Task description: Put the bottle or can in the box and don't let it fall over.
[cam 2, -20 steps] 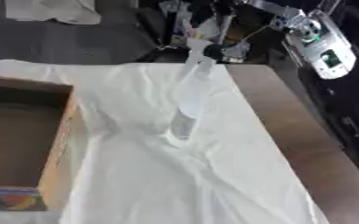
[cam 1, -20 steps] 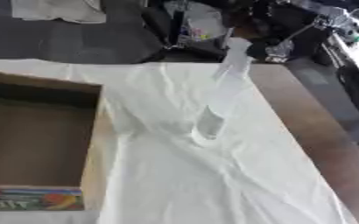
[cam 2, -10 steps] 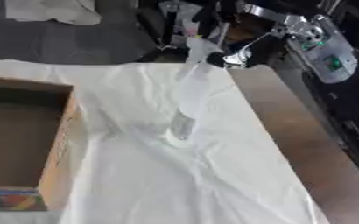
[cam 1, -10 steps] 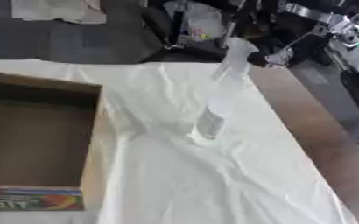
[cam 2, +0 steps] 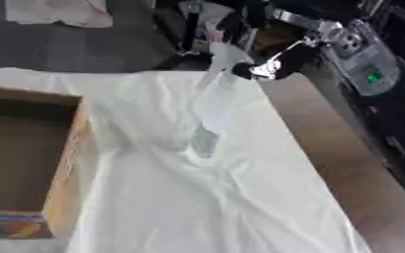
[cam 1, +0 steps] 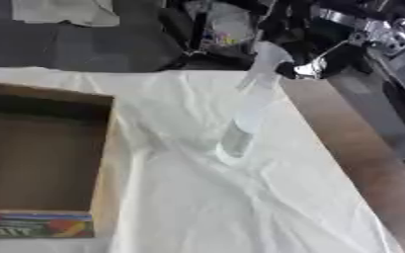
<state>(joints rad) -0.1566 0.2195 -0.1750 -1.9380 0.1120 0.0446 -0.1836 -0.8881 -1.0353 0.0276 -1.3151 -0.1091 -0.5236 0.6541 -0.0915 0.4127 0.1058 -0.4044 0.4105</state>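
While the cardboard box [cam 1: 42, 163] waits nearest me at about eight o'clock, open side up with a coloured printed flap along its near edge, nothing is in it yet, so I judge the job has barely begun. It sits on the wrinkled white cloth [cam 1: 240, 207] that covers the surface [cam 1: 361, 148], whose bare brown strip runs down the three o'clock side. Just past the middle of the cloth stands the bottle [cam 1: 245, 111], clear, tall and slim, pale at the top, leaning toward one o'clock. I take that lean to come from the right robot hand [cam 1: 314, 59], which meets its top at around one o'clock, dark with silver parts. Whether its fingers are clamped round the neck or only near it, I cannot tell. A grip that high would make the bottle apt to swing. No left hand shows.
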